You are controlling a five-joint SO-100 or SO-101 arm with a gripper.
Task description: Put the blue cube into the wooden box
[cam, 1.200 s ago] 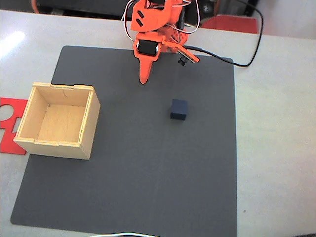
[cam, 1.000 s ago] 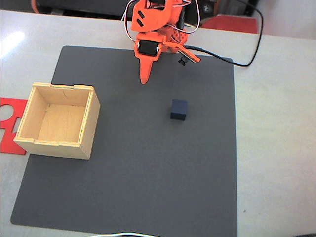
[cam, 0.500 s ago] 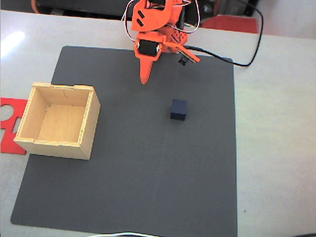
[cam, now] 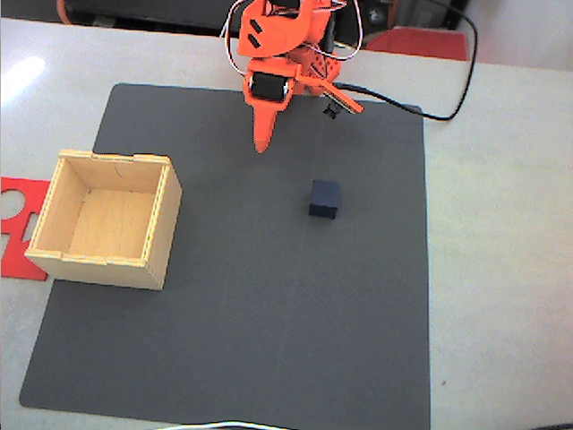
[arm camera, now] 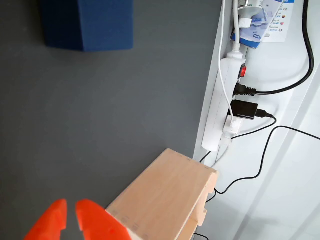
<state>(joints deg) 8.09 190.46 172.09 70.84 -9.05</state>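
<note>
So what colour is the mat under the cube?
Dark grey mat, plain, clearest in the fixed view.

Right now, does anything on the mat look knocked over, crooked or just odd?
Nothing stands out. The blue cube sits flat on the mat, the wooden box stands upright and empty, and a flat red piece pokes out from behind the box, off the mat's left edge.

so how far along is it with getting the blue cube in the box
Nothing looks done yet. The small dark navy-blue cube sits alone on the dark grey mat, apart from the square light plywood box, whose inside shows bare wood. In hand: little; the orange end effector hangs near the mat's far edge, holding nothing, its tips close together in the wrist view. Left: reach, grasp, carry, drop.
</note>
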